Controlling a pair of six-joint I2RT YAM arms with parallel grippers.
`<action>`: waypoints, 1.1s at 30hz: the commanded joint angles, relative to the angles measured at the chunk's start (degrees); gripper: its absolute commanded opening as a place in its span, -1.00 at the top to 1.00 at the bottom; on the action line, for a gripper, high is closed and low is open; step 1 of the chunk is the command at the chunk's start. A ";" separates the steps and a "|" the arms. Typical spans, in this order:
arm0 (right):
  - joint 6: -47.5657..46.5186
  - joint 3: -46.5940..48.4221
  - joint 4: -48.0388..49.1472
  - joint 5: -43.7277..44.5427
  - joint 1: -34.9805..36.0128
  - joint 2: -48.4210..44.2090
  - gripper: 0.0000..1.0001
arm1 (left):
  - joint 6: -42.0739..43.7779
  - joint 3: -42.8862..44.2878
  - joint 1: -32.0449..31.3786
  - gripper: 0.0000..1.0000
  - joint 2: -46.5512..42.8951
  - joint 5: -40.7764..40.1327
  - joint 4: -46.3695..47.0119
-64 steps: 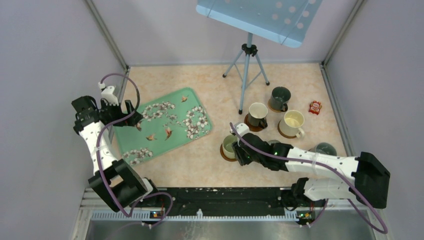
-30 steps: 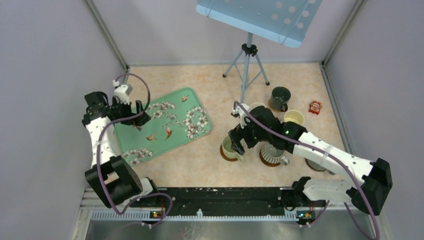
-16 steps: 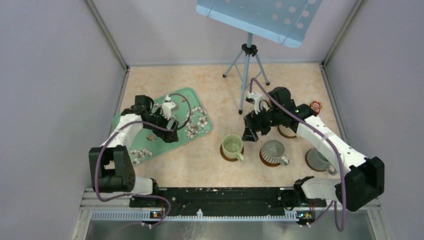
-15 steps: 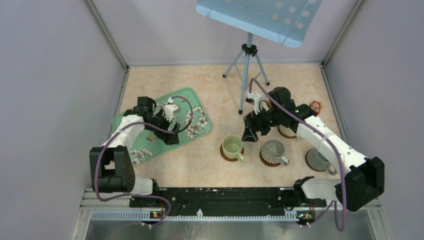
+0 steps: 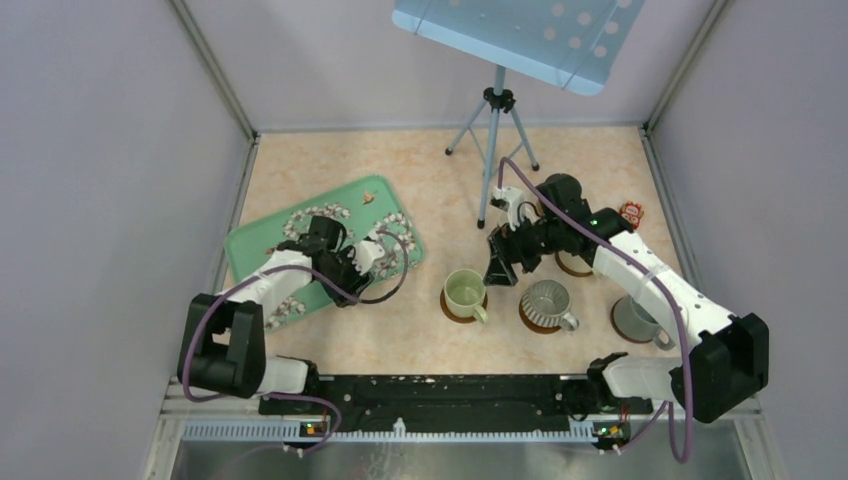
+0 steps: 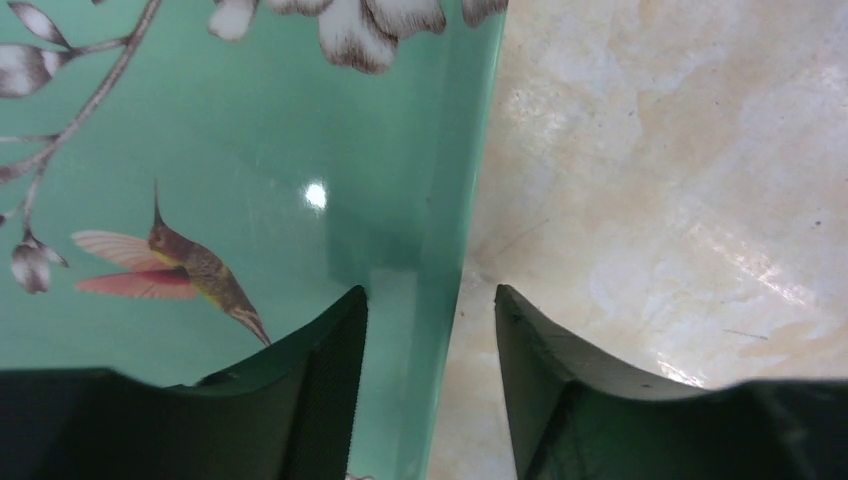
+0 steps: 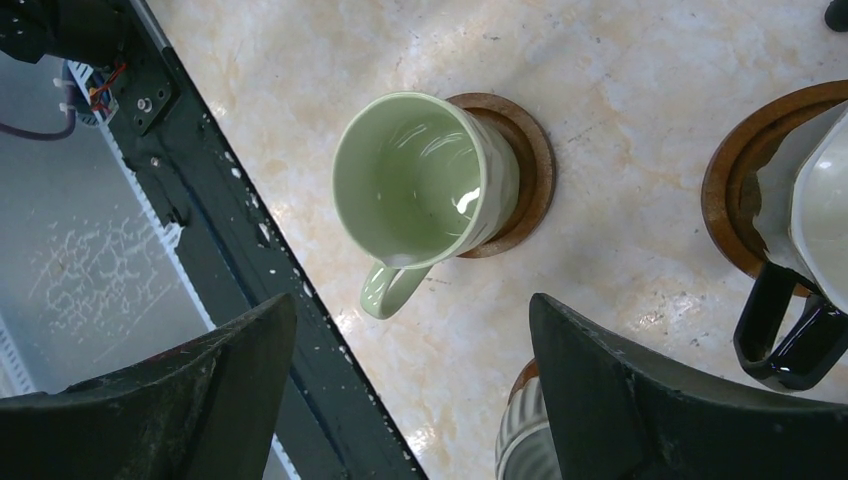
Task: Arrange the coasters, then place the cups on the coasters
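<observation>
Currently the left gripper [image 6: 430, 292] sits low at the front edge of the tray [image 6: 200, 160]. Its jaws are about half open and straddle the rim, one finger over the tray, the other over the table [image 6: 660, 200]. Can't tell if the pads actually bite the rim. The right gripper [image 7: 412, 298] is spread wide, empty, and hovers beside the green cup [image 7: 420, 180], touching nothing.

Count: four cups visible.
- The green cup is upright on its coaster [image 7: 532, 170], handle toward the black rail [image 7: 210, 240].
- The ribbed cup [image 5: 545, 300] is on a coaster [image 5: 528, 320] just right of it.
- The grey-blue cup [image 5: 632, 318] is farther right, on a coaster.
- The dark-handled cup [image 7: 812, 215] is on a coaster [image 7: 735, 190], seen only from the right wrist.

One more coaster edge [image 5: 572, 268] peeks from under the right arm, and whatever's on it is hidden. So five coasters seen. One tray, one red packet [image 5: 630, 213], one tripod [image 5: 492, 150].

Room: bare table between the tray and the green cup, and across the back behind the tray. Tripod legs stand at back centre. The tray lies near the left wall, and the cups cluster right of centre.
</observation>
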 commanded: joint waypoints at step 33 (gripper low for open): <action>-0.67 0.61 0.48 -0.28 -1.91 0.11 -0.70 | 60.42 2.66 9.44 1.00 7.48 -4.81 0.15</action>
